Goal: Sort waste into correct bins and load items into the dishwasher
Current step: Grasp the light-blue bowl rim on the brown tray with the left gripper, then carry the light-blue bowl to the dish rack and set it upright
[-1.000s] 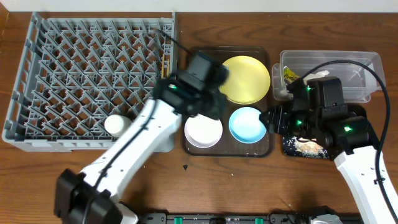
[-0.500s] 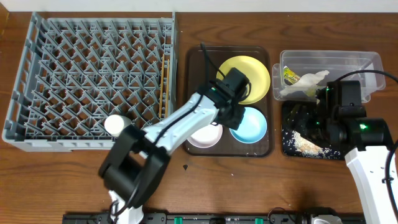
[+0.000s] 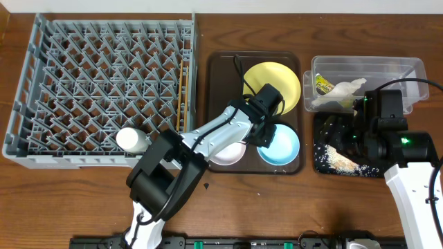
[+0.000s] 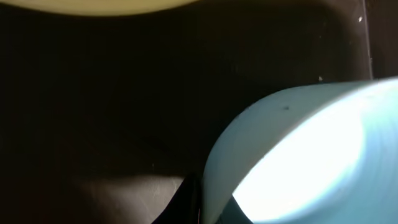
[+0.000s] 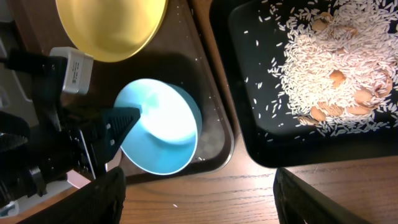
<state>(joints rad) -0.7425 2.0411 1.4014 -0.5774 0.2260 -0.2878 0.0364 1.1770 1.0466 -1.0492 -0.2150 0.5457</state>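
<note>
Pinching the rim of the light blue bowl (image 5: pixel 163 134), my left end effector (image 5: pixel 134 117) is clamped tight on it, one finger either side of the wall. The bowl is inside the brown tray (image 3: pixel 221 69), and the yellow plate (image 3: pixel 277 83) is just beyond my fingers. My right end effector (image 5: pixel 210 198) hangs spread wide over the surface (image 5: pixel 205 205), holding nothing. The black tray (image 5: pixel 249 124) of rice scraps (image 5: pixel 329 62) lies just ahead, to its right.

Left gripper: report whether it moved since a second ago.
Yes: left gripper moved away from the dish rack, across the brown tray, to the light blue bowl.
</note>
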